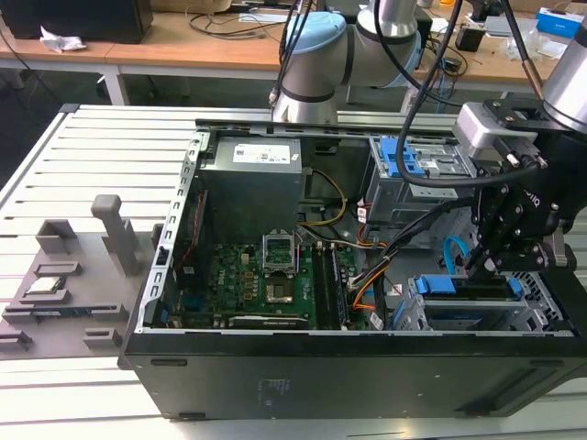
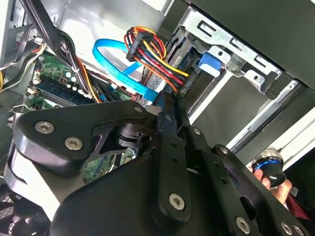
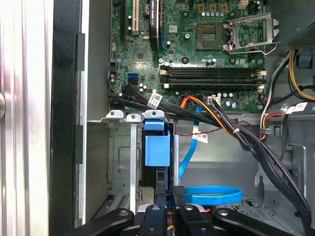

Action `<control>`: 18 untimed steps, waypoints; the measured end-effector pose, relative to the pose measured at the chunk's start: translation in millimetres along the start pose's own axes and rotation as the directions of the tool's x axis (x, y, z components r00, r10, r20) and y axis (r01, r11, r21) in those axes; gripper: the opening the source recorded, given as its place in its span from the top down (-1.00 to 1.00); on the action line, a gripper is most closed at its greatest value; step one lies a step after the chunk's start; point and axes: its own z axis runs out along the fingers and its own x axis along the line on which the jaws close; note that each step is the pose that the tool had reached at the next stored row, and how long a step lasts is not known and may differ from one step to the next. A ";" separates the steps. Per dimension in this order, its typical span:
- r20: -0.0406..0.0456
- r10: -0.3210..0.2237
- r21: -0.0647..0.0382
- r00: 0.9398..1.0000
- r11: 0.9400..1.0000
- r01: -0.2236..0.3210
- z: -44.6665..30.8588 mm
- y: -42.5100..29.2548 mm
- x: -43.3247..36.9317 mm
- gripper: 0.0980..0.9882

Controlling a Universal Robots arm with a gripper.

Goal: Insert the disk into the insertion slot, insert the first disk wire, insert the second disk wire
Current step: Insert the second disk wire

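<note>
In the exterior view, our gripper (image 1: pixel 491 261) hangs over the disk (image 1: pixel 468 291), which sits in the slot (image 1: pixel 477 316) at the view's right.

In the second wrist view, the striped wire (image 2: pixel 155 59) and blue wire (image 2: pixel 115 61) meet near the fingertips. We cannot tell if the jaws are shut.

In the first wrist view, the blue wire (image 3: pixel 211 194) loops just beside the disk (image 3: pixel 157 152). We should push the plug in straight and gently.

disk (image 1: pixel 468 295) in insertion slot (image 1: pixel 537 316); gripper (image 1: pixel 486 266) above

motherboard (image 1: pixel 266 280) mid-case, CPU socket (image 1: pixel 278 252) at centre; power supply (image 1: pixel 254 179) at its 12 o'clock | taller grey cage (image 1: pixel 417 179) at 2 o'clock | grey fixture blocks (image 1: pixel 69 275) at 9 o'clock
</note>
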 end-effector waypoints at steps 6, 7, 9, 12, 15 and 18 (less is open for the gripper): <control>0.000 0.000 0.000 1.000 1.000 0.000 3.6 -0.2 0.6 0.86; 0.000 0.000 0.000 1.000 1.000 0.000 3.6 -0.2 0.6 0.86; 0.000 0.000 0.000 1.000 1.000 0.000 3.5 -0.2 0.6 0.86; 0.001 -0.001 0.000 1.000 1.000 0.001 0.7 -0.1 0.7 0.86; 0.001 -0.001 0.000 1.000 1.000 0.001 -2.6 0.1 0.9 0.86; 0.000 -0.001 0.000 1.000 1.000 0.001 -2.2 0.0 3.0 0.86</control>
